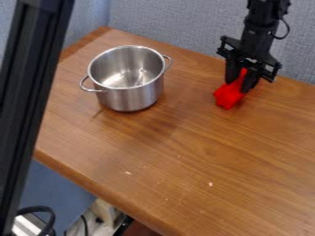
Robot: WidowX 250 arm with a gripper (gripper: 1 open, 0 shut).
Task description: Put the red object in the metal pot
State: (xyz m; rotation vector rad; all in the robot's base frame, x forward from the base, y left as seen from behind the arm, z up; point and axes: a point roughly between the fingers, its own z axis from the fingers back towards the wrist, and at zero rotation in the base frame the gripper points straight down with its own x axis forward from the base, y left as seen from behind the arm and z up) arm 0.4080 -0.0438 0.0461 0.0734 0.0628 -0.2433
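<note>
The red object [229,94], a small bright red block, lies on the wooden table [185,157] at the right rear. My black gripper [250,81] comes straight down onto its far end, and its fingers are drawn in against the block, shut on it. That far end is hidden by the fingers. The block still rests on the tabletop. The metal pot [127,78], round and shiny with small loop handles, stands empty to the left of the block, roughly a pot's width away.
A dark slanted post [35,101] crosses the left foreground and hides the table's left edge. A blue-grey wall [172,23] runs behind the table. Cables [37,221] lie on the floor below the front edge.
</note>
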